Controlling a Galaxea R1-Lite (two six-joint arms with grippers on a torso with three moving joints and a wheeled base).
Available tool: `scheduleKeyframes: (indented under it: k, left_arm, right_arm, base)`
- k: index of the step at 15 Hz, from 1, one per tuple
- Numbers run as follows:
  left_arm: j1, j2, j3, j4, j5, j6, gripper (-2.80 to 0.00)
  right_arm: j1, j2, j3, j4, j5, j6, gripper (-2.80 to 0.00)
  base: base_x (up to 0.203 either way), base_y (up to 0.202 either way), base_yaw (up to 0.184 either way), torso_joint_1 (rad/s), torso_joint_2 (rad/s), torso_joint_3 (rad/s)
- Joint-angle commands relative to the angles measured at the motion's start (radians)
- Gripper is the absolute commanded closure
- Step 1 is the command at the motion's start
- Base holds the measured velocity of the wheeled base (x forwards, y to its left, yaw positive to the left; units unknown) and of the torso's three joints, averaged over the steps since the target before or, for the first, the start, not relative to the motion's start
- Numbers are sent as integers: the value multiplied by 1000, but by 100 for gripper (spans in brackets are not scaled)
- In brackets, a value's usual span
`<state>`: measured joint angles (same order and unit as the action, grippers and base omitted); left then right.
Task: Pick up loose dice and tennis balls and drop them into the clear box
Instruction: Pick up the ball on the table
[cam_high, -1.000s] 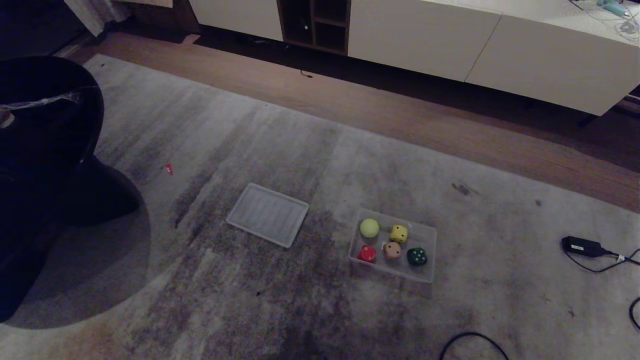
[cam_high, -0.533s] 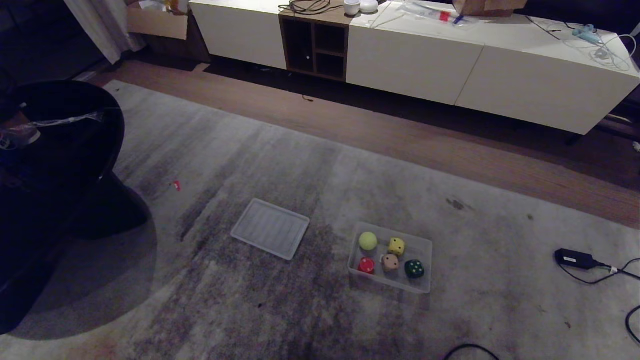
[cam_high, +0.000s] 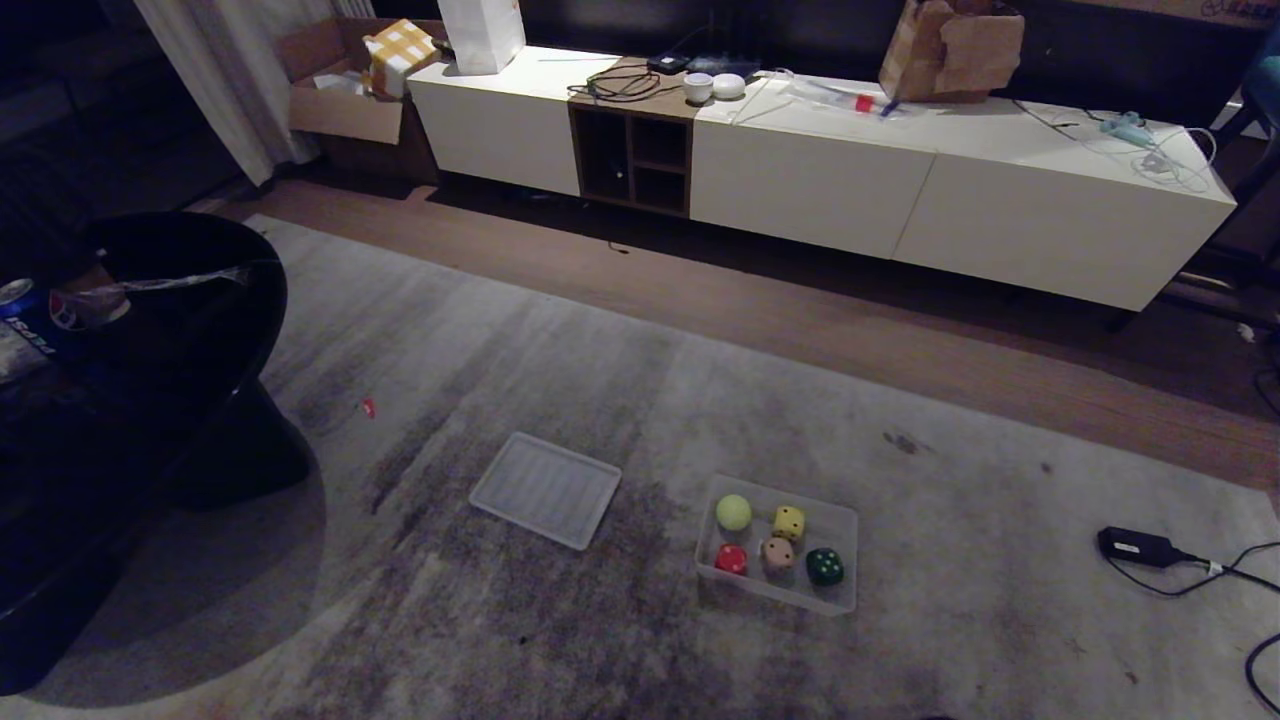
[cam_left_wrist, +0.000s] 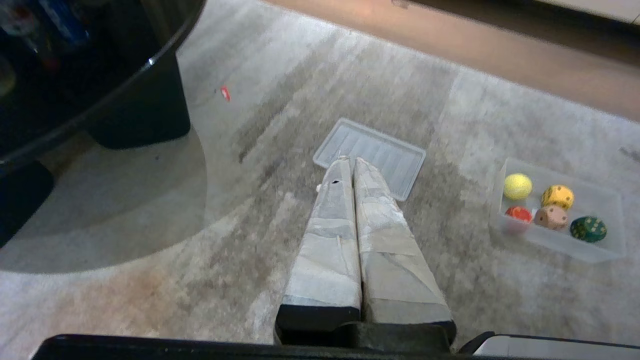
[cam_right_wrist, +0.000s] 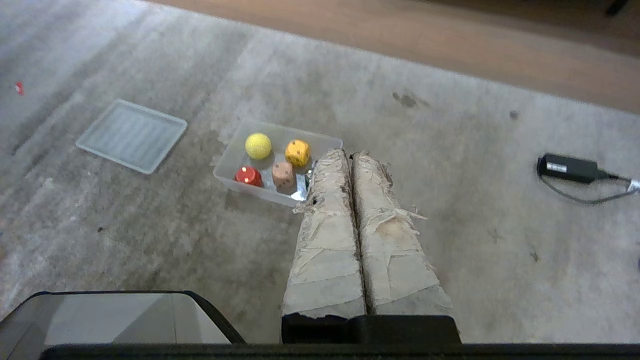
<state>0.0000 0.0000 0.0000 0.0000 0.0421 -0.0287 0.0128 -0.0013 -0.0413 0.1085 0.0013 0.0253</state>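
Clear box (cam_high: 842, 598) holds every die, rug (cam_high: 900, 650) open around it.

right claw (cam_right_wrist: 350, 154) closed, clear box (cam_right_wrist: 227, 161) beside

On the rug (cam_high: 620, 400) sits the clear box (cam_high: 845, 600), with one tennis ball (cam_high: 734, 512) and four dice (cam_high: 788, 521) inside. A ribbed panel (cam_high: 546, 489) lies just to its left, a power adapter (cam_high: 1138, 546) well to its right, and a long cabinet (cam_high: 900, 200) stands behind.
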Motion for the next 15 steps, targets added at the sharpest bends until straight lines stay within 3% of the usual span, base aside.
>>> scheduleKeyframes:
  k: [1, 15]
  left_arm:
    - [0, 2, 2, 0, 1, 0, 0]
    - [-1, 2, 2, 0, -4, 1, 0]
  right_arm:
    - [0, 1, 0, 0, 0, -1, 0]
    - [0, 1, 0, 0, 0, 1, 0]
  base:
    - [0, 0, 0, -2, 3, 207]
    - [0, 0, 0, 4, 2, 202]
